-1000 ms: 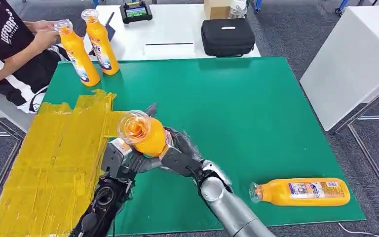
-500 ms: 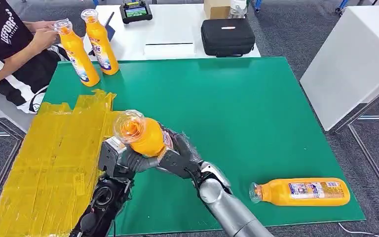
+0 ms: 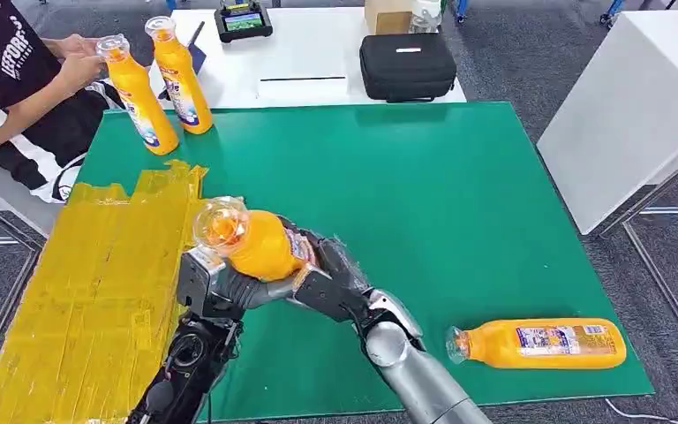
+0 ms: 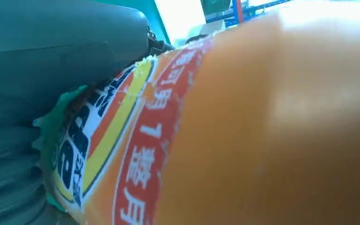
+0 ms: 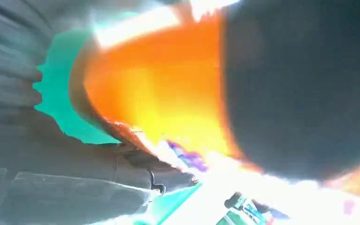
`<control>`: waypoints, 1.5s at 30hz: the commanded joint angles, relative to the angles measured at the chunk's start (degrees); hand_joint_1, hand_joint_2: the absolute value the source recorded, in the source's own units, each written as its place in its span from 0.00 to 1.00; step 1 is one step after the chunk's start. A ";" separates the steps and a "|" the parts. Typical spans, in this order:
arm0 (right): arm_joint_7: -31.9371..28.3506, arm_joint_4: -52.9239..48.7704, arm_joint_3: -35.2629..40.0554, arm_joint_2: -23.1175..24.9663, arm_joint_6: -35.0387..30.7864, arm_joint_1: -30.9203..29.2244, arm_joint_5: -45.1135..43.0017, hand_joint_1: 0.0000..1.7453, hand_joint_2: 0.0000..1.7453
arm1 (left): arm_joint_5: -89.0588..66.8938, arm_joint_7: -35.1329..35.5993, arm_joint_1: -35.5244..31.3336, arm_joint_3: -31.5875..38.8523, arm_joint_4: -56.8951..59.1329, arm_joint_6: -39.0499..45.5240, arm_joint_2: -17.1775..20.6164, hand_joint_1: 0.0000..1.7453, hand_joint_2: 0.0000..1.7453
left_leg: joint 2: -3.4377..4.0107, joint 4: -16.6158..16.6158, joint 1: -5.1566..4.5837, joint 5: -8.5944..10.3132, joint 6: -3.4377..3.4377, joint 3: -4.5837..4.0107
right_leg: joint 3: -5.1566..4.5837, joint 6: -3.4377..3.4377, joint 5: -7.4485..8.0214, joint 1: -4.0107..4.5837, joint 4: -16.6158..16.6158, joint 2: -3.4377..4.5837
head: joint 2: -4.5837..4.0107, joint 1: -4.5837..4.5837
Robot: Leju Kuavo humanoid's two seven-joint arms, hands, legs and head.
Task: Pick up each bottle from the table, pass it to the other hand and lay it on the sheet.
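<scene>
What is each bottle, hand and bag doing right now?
Orange juice bottle with clear cap: held off the table, tilted.
Left hand: grips that bottle.
Right hand: grips it too.
Orange labelled bottle: lying on green mat.
Two orange bottles: standing.
Black zip case: closed.
</scene>
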 commanded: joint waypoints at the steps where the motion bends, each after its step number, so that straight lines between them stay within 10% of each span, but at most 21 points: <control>1: 4.43 -16.94 -7.67 -8.42 8.49 4.95 -5.77 0.00 1.00 | -1.95 0.31 -1.73 5.91 1.73 3.17 1.66 1.00 1.00 | -0.12 -0.03 0.01 -0.07 -0.08 0.25 | 0.33 -0.04 -0.10 0.00 -0.07 -0.07 | 0.00 0.00; 4: 4.70 -20.34 -8.49 -9.56 9.12 6.64 -6.38 0.00 1.00 | -3.09 0.43 -1.90 7.31 2.37 4.60 1.60 1.00 1.00 | -0.12 0.03 0.02 -0.14 -0.11 0.32 | 0.42 -0.07 -0.17 0.01 -0.02 -0.04 | 0.00 0.00; 5: 4.87 -21.56 -8.76 -10.11 8.91 7.85 -6.27 0.00 0.00 | -3.64 0.50 -1.68 7.88 2.56 5.21 1.46 1.00 1.00 | -0.08 -0.02 0.01 -0.08 -0.09 0.21 | 0.28 -0.06 -0.10 0.01 -0.05 -0.02 | 0.00 0.00; 8: 5.09 -23.56 -9.58 -11.01 8.42 9.48 -6.59 0.00 0.00 | -5.04 0.19 -1.52 8.69 2.72 6.56 1.55 1.00 1.00 | -0.17 -0.04 0.03 -0.17 -0.14 0.45 | 0.57 -0.09 -0.21 0.01 -0.09 -0.10 | 0.00 0.00; 12: 4.92 -28.86 -11.38 -11.75 7.90 12.59 -7.48 0.00 0.00 | -32.08 1.96 -3.24 8.33 5.40 28.78 2.79 1.00 1.00 | -0.06 -0.03 0.02 -0.17 -0.14 0.43 | 0.51 -0.09 -0.18 0.00 -0.07 0.01 | 0.00 -0.02; 17: 4.96 -30.49 -11.75 -11.98 7.80 13.30 -7.47 0.00 0.00 | -32.21 1.95 -3.27 8.68 5.18 28.79 2.74 1.00 1.00 | -0.06 -0.01 0.01 -0.10 -0.10 0.25 | 0.32 -0.07 -0.11 0.00 -0.05 0.00 | 0.00 -0.02; 21: 5.14 -33.51 -13.96 -10.99 7.45 13.72 -7.07 0.00 0.00 | -64.66 12.91 -4.60 11.14 9.13 37.85 4.36 1.00 1.00 | 0.02 -0.03 -0.01 -0.08 -0.10 0.25 | 0.27 -0.08 -0.08 -0.02 -0.03 0.07 | 0.00 -0.02; 22: 5.74 -34.27 -14.23 -11.34 8.56 13.93 -7.75 0.00 1.00 | -74.45 16.62 -4.90 12.15 10.35 38.18 4.92 1.00 1.00 | 0.01 -0.02 0.00 -0.13 -0.14 0.36 | 0.39 -0.11 -0.13 -0.01 -0.03 0.08 | 0.00 -0.02; 27: 6.42 -33.48 -14.35 -12.44 12.75 12.74 -11.32 0.00 1.00 | -86.48 33.71 -10.37 0.25 21.01 33.27 15.02 1.00 1.00 | 0.06 -0.09 0.00 -0.07 -0.13 0.34 | 0.36 -0.10 -0.06 -0.01 -0.07 0.11 | 0.00 -0.02; 45: 5.85 -35.09 -13.44 -12.24 12.35 12.93 -11.87 0.00 1.00 | -86.48 46.63 -13.33 -8.75 28.62 22.46 16.85 1.00 1.00 | 0.03 0.01 0.04 -0.16 -0.17 0.42 | 0.48 -0.12 -0.16 0.01 -0.02 0.12 | 0.00 -0.02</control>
